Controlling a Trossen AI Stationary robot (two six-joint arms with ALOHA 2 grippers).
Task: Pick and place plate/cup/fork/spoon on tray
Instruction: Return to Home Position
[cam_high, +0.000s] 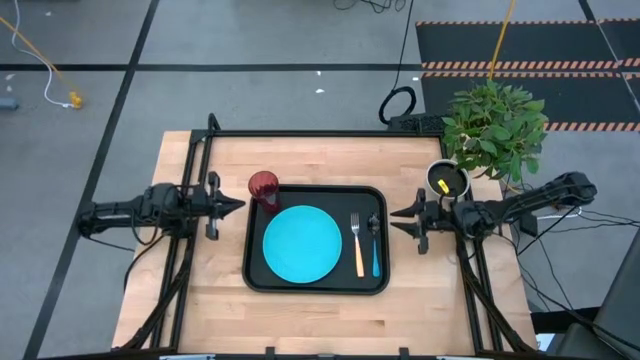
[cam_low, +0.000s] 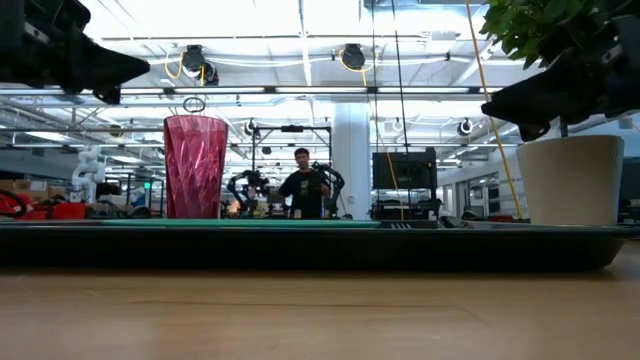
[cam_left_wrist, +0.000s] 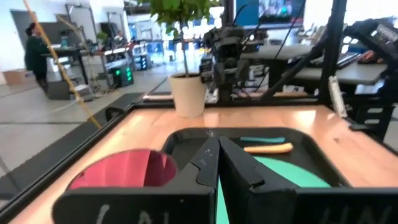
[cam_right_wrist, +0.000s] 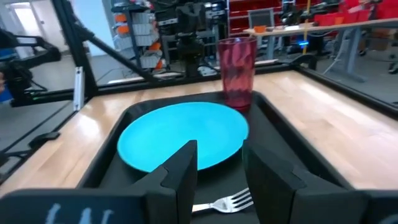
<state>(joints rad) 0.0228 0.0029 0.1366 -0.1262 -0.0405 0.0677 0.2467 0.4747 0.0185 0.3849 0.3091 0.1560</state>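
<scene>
The black tray lies at the table's middle. On it are the cyan plate, the orange-handled fork and the blue-handled spoon, side by side right of the plate. The red cup stands upright at the tray's far left corner; whether it is inside the rim I cannot tell. My left gripper hovers shut just left of the tray, near the cup. My right gripper hovers open just right of the tray, its fingers pointing over the fork's tines toward the plate.
A white pot with a green plant stands at the table's far right corner, behind my right arm. Dark soil lies inside the pot. Bare wood shows near the table's front edge. A person stands far off in the room.
</scene>
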